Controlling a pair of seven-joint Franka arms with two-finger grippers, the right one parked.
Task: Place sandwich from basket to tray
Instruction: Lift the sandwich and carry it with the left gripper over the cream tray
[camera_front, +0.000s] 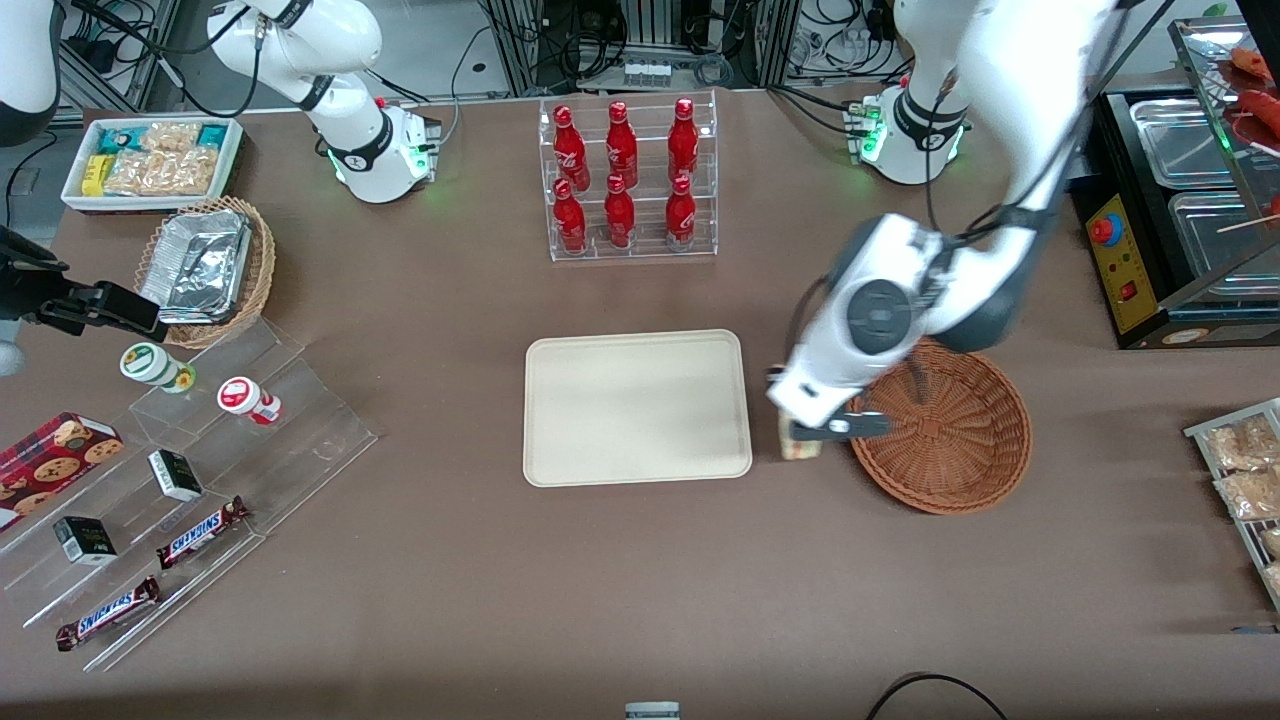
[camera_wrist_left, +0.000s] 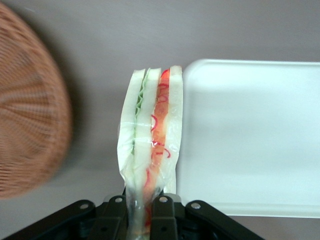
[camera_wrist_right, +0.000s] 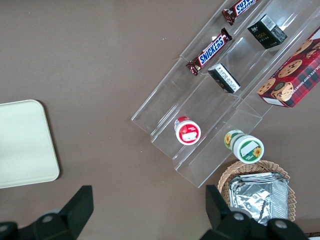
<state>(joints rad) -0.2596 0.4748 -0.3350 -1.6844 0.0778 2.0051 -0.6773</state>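
My left gripper (camera_front: 812, 432) hangs over the bare table between the tray (camera_front: 637, 407) and the basket (camera_front: 960, 450), above both. It is shut on the sandwich (camera_wrist_left: 152, 132), a clear-wrapped wedge with green and red filling on its cut edge. The fingers (camera_wrist_left: 162, 210) pinch its narrow end. In the front view only a small part of the sandwich (camera_front: 800, 450) shows under the hand. The reddish-brown wicker basket (camera_wrist_left: 25, 120) looks empty. The cream tray (camera_wrist_left: 250, 135) lies beside the sandwich and has nothing on it.
A clear rack of red bottles (camera_front: 628, 180) stands farther from the front camera than the tray. Bagged snacks on a wire rack (camera_front: 1240, 470) lie at the working arm's end. A tan basket with a foil tray (camera_front: 205, 265) and clear steps with snacks (camera_front: 180, 490) lie toward the parked arm's end.
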